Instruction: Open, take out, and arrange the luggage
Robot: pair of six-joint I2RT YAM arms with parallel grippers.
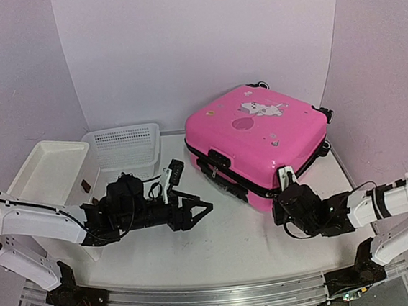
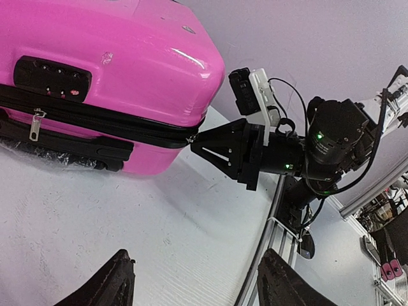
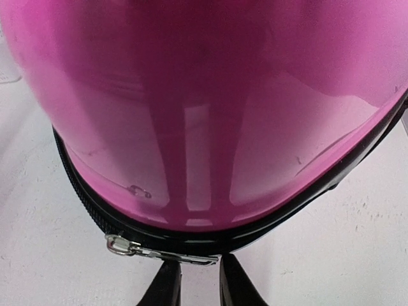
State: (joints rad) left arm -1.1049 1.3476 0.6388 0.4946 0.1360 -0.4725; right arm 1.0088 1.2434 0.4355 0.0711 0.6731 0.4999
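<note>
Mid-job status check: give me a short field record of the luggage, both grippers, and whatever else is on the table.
luggage: lying flat, lid closed, zipper shut where visible
corner zipper pull: lies along the seam at the near right corner
right gripper: at that corner, fingers close together right by the pull; grip unclear
left gripper: open, empty, over bare table, clear of the luggage
other items: white mesh basket and white tray, back left

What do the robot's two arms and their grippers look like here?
Both the left arm and right arm have white shell links and black joints. The left gripper and right gripper are black, with triangular cut-out fingers. Black cables run along them, and each wrist carries a white-bracketed black camera.
</note>
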